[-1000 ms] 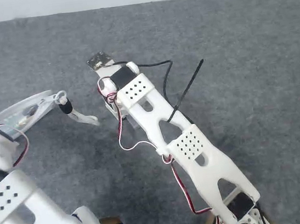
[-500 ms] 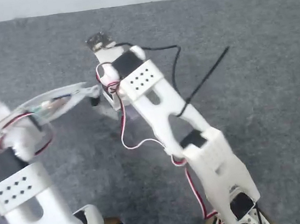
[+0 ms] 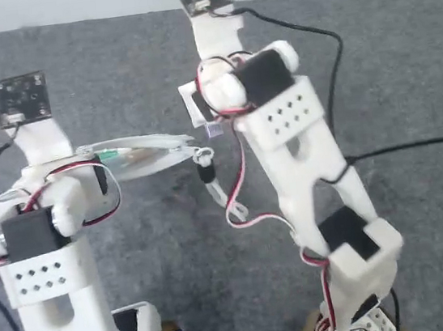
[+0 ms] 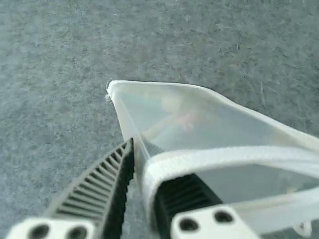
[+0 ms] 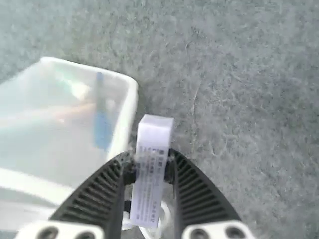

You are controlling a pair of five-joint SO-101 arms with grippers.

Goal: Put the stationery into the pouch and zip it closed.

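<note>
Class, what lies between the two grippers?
In the high view, the translucent pouch spans that stretch: the left gripper clamps one end, the right gripper pinches a separate white block near its other end.

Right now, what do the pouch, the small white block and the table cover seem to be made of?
The pouch is likely soft plastic, frosted and half clear; the things inside show through blurred. The block is a small white printed one, perhaps rubber or coated card; I cannot tell which. The table cover looks like grey felt or short carpet, matt, with loose fibres visible.
</note>
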